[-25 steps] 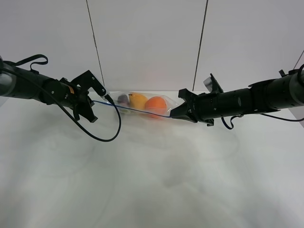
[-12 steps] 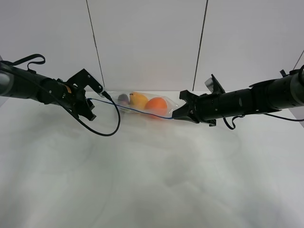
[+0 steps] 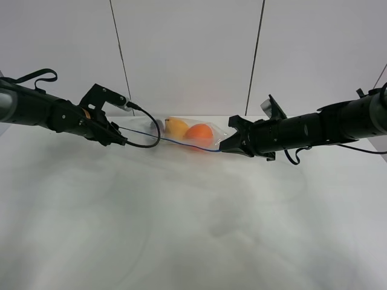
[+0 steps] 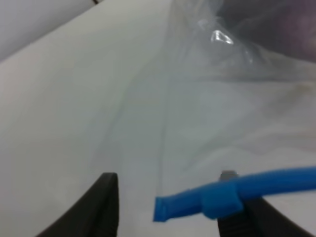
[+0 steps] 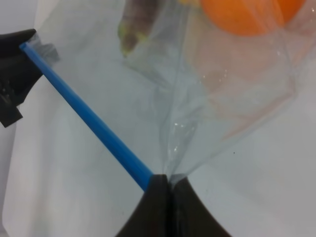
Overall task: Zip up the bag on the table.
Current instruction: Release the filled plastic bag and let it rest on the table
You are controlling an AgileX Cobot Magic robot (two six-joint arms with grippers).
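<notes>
Grasp step: right end effector [image 5: 166,190] pinches bag [image 5: 232,84] corner; left end effector [image 4: 173,210] gapes at slider [image 4: 219,197], which I'd next grip and drag.

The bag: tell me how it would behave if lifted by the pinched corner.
The bag is probably floppy: its thin film creases toward the right gripper. It would likely sag, weighted by the orange inside. The clear film looks smooth, so it may slip.

Glossy clear plastic bag [image 5: 148,84], smooth blue zipper strip [image 5: 89,118], matt white table [image 3: 193,229]
</notes>
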